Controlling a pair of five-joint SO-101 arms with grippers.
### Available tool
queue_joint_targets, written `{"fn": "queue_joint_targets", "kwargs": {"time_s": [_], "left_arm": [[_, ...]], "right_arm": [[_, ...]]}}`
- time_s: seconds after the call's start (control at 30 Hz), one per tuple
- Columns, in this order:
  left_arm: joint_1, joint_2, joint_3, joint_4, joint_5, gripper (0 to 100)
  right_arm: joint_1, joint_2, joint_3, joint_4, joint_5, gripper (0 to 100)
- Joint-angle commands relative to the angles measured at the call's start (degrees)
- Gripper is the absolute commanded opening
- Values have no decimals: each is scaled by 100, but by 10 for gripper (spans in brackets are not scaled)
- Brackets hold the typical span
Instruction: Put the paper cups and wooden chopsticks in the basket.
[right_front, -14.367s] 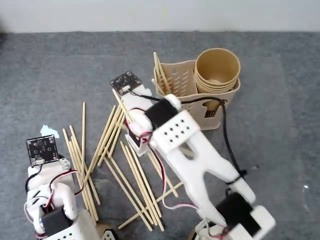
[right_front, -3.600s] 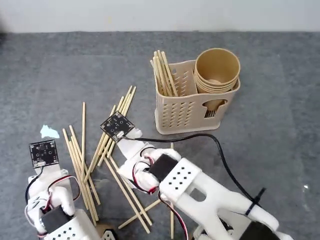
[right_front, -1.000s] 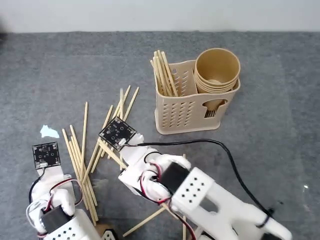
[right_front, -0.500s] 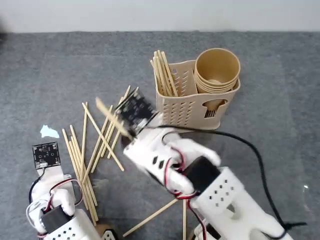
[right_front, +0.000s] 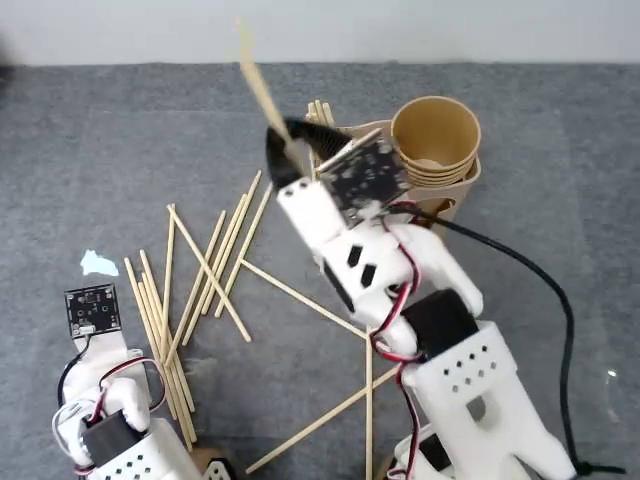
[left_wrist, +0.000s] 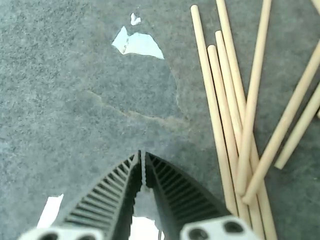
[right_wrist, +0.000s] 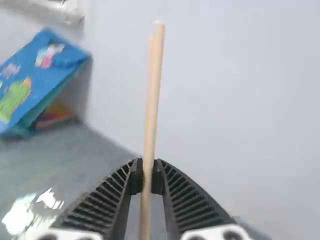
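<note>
My right gripper (right_front: 286, 152) is raised beside the beige basket (right_front: 466, 180) and is shut on a wooden chopstick (right_front: 260, 82) that points up and away. In the right wrist view the chopstick (right_wrist: 151, 95) stands upright between the closed jaws of the right gripper (right_wrist: 145, 176). Stacked paper cups (right_front: 435, 130) sit in the basket's right compartment. Several chopsticks (right_front: 319, 110) stand in its left one. Loose chopsticks (right_front: 205, 268) lie scattered on the grey mat. My left gripper (left_wrist: 142, 161) is shut with nothing in it, low over the mat beside several chopsticks (left_wrist: 227, 115).
A white paper scrap (right_front: 98, 263) lies at the left, and the same scrap (left_wrist: 138, 44) is ahead of the left gripper. A black cable (right_front: 535, 285) loops off the right arm. The left arm (right_front: 100, 405) sits at the front left corner. A white wall (right_wrist: 240, 75) stands behind.
The right arm has lifted a chopstick from the pile and swung it up and back toward the basket. A few loose chopsticks were shifted. The left arm has moved down a little.
</note>
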Motion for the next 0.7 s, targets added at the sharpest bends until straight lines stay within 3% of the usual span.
{"fn": "queue_joint_targets", "kwargs": {"time_s": [0.0,0.27,0.53,0.67], "left_arm": [[-44,-105,-48,44,-35,12],[-44,-105,-48,44,-35,12],[-44,-105,-48,44,-35,12],[-44,-105,-48,44,-35,12]], "right_arm": [[391,356,-360,-1138,26,8],[1112,1754,-360,-3213,35,8],[1235,1930,598,-3618,35,15],[1209,1349,1081,-3371,35,120]]}}
